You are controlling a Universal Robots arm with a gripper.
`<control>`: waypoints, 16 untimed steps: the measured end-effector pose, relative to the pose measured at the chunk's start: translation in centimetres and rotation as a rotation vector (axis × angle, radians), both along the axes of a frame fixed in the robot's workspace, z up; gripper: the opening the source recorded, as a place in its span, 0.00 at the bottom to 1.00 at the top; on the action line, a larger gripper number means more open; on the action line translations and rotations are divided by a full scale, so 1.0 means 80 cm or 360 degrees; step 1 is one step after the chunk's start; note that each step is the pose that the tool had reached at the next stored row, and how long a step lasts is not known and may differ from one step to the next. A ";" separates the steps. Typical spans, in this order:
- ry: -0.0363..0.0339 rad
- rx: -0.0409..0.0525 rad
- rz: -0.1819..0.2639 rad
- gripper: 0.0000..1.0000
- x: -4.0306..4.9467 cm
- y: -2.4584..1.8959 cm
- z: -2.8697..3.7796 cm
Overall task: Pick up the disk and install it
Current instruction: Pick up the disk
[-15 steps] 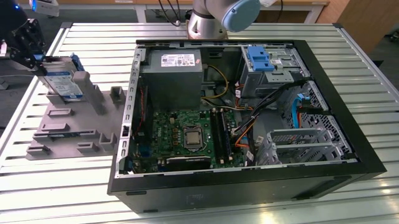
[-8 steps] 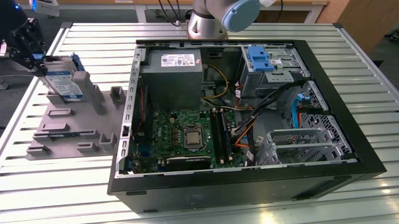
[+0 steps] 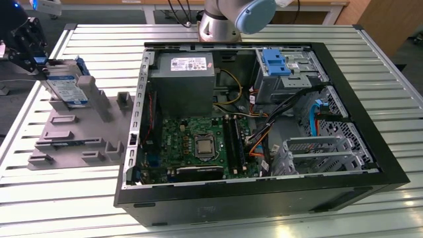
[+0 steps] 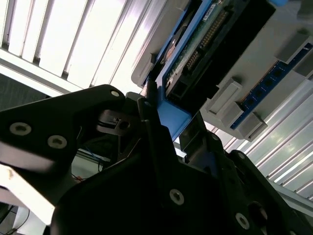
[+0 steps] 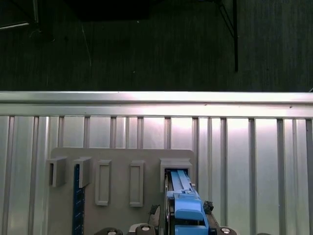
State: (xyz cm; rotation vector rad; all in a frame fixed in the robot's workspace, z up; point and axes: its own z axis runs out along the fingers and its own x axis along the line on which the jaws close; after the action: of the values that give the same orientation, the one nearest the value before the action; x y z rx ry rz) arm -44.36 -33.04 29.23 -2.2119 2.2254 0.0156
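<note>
The disk [image 3: 66, 85] stands on edge in a slot of the grey fixture plate [image 3: 73, 134], at the exterior view's left. It is silver with a white-and-blue label and blue side rails. My gripper [image 3: 43, 65] comes in from the far left and is shut on the disk's upper end. In the second wrist view my gripper [image 4: 171, 117] has its dark fingers [image 4: 149, 110] pressed against the blue rail, with the disk's [image 4: 195, 44] green circuit board beyond them. In the first wrist view the disk's [image 5: 183, 196] blue rail runs from my gripper [image 5: 186, 220] into the slot.
The open computer case [image 3: 264, 201] lies on the slatted metal table [image 3: 39, 193]. It holds a grey power supply [image 3: 185, 74], a green motherboard [image 3: 191, 144], a blue latch [image 3: 274, 62] at the drive bay and a metal cage [image 3: 317, 151]. A blue memory stick [image 5: 77, 196] stands in the fixture.
</note>
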 end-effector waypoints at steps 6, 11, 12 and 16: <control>0.0000 0.0000 0.0000 0.43 0.000 0.0000 -0.0001; 0.0000 0.0000 0.0000 0.36 0.000 0.0000 -0.0002; 0.0000 0.0000 0.0000 0.36 0.000 0.0000 -0.0002; 0.0000 0.0000 0.0000 0.36 0.000 0.0000 -0.0003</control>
State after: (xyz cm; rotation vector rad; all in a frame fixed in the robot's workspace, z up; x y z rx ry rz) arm -44.36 -33.03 29.21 -2.2118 2.2254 0.0156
